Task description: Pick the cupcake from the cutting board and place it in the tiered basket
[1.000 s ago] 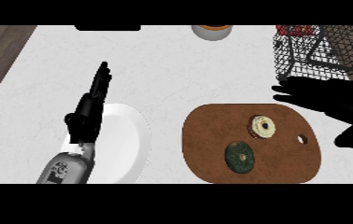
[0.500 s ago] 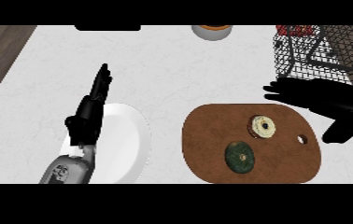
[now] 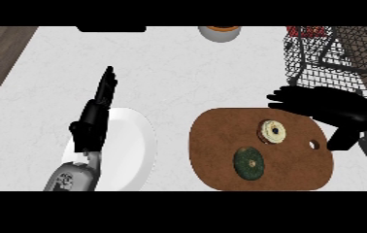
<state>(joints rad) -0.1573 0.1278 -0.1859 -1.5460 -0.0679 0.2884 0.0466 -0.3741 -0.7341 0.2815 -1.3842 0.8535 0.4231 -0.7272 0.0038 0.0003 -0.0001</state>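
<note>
The cutting board [image 3: 215, 149] is brown. The cupcake [image 3: 274, 130] on it is cream with a brown edge. A round thing [image 3: 249, 163] beside it is dark green. The plate [image 3: 132, 144] is white. The counter [image 3: 179, 72] is white with faint grey marks. The basket [image 3: 315, 57] is black wire.
</note>
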